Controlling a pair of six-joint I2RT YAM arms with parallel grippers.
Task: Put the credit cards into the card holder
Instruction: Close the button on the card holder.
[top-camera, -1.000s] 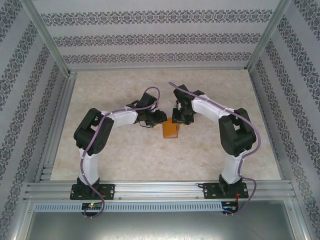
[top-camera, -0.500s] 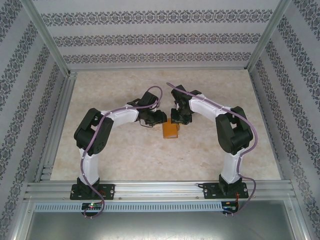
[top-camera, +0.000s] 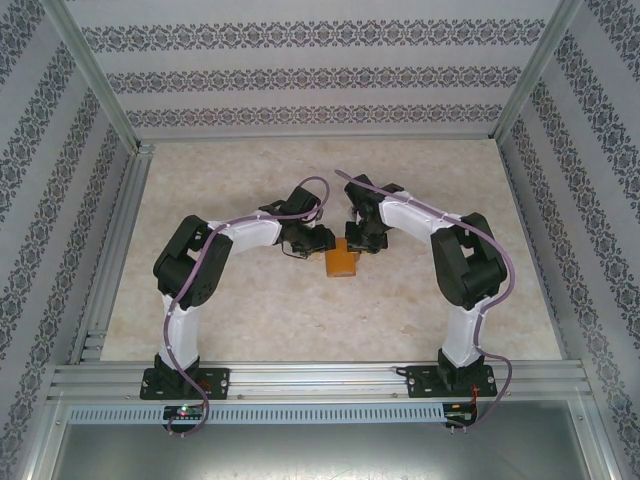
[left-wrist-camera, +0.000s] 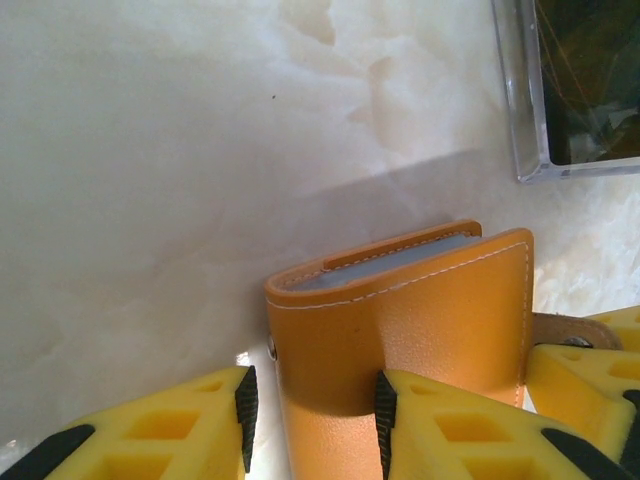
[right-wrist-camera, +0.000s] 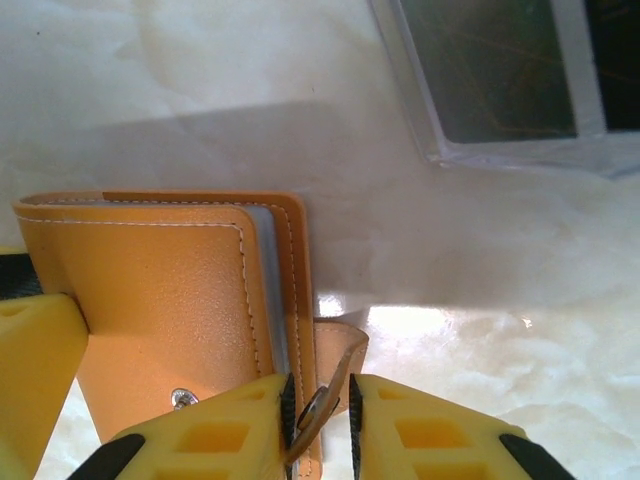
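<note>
Right end effector narrowed, strap between its fingers; one card holder.

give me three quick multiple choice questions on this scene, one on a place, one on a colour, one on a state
1. The card holder lies: A between left gripper and right gripper; B in the far left corner; C on the near rail.
2. Its colour: A black; B green; C orange-tan.
3. The right gripper's jaws are: A wide open over bare table; B part open about the holder's strap; C clamping a loose card.
Key: 1 A, the top view shows it flanked by both; 2 C, plain in every view; 3 B, the right wrist view shows the strap between them, not yet pinched.
</note>
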